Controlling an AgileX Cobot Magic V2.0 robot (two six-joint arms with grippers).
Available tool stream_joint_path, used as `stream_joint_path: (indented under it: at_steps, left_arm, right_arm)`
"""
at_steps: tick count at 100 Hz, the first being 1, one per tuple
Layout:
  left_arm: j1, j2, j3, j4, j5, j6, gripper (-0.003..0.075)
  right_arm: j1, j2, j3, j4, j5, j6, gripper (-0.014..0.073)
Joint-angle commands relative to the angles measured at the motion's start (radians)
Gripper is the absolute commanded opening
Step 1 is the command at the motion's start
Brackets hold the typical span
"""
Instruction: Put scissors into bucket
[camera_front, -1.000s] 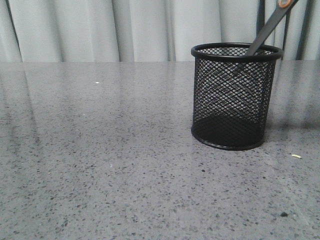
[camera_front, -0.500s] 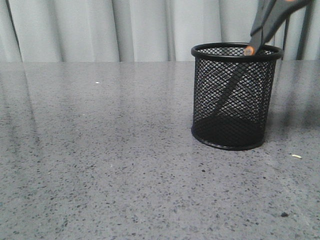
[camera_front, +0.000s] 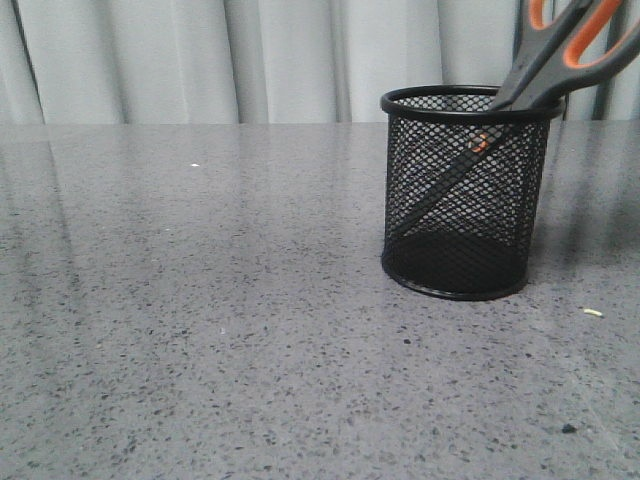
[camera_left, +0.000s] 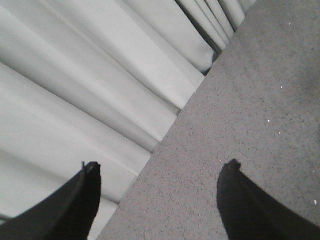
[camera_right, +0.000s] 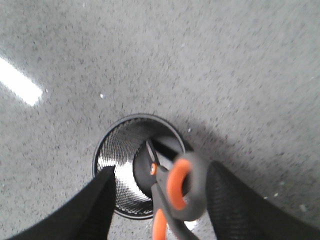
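Grey speckled table (camera_front: 200, 320) carries the bucket (camera_front: 462, 200); the scissors (camera_front: 545, 70) lean inside it, blades down, handles over the rim. Right fingers (camera_right: 97, 205) spread wide around the handles. Left fingers (camera_left: 80, 200) wide, empty.

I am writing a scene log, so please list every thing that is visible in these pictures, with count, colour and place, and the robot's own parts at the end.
scissors: one, dark grey handles lined orange, dark blades; blades down inside the bucket, leaning, handles above its rim.
bucket: one, black wire mesh; upright on the table, right of centre in the front view.
table: one, grey speckled; fills the foreground.
curtain: one, pale grey, pleated; behind the table.
left pincer: one, black; open, empty, above the table edge.
right pincer: one, black; open, fingers either side of the scissors handles, above the bucket.
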Motion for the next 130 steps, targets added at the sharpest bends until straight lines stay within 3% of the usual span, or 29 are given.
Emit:
stream_joint_path:
  at_steps: [1,16,25,34,42,50,66,96,109,130]
  left_arm:
    - [0.004,-0.021,-0.029,0.019,-0.05,-0.012,0.0451]
    - [0.004,-0.04,-0.029,0.054,-0.018,-0.012,0.0438]
    - [0.004,-0.042,-0.029,0.054,0.03,-0.012,0.0383]
    - [0.004,-0.042,-0.029,0.054,0.085,-0.053,0.0229]
    - [0.004,-0.044,-0.02,0.054,0.112,-0.119,-0.0025]
    - [0.004,-0.064,0.01,0.052,0.09,-0.134,-0.002]
    - [0.004,-0.161,0.193,0.016,-0.088,-0.242,-0.002]
    - [0.004,-0.549,0.894,-0.098,-0.733,-0.334,-0.002]
    - [0.004,-0.761,1.178,-0.231,-0.975,-0.334,-0.002]
    - [0.004,-1.065,1.468,-0.292,-1.017,-0.334,-0.002]
  right_arm:
    - [-0.03,-0.039,-0.095,0.011,-0.005,0.001,0.0374]
    - [-0.075,-0.076,-0.19,0.013,0.006,0.016,0.0369]
    - [-0.075,-0.123,-0.191,0.035,-0.042,0.016,0.03]
    - [-0.075,-0.181,-0.167,0.07,-0.106,0.016,0.0141]
    - [-0.075,-0.247,-0.108,0.087,-0.203,0.016,-0.0058]
    - [-0.075,-0.325,-0.015,0.089,-0.322,0.016,-0.0061]
    - [-0.075,-0.505,0.219,0.094,-0.536,0.016,-0.0062]
    - [-0.075,-0.829,0.629,0.108,-0.801,0.016,-0.0063]
    - [-0.075,-0.983,0.788,0.108,-0.863,0.014,-0.0063]
    - [-0.075,-1.201,1.022,0.108,-0.918,0.014,-0.0063]
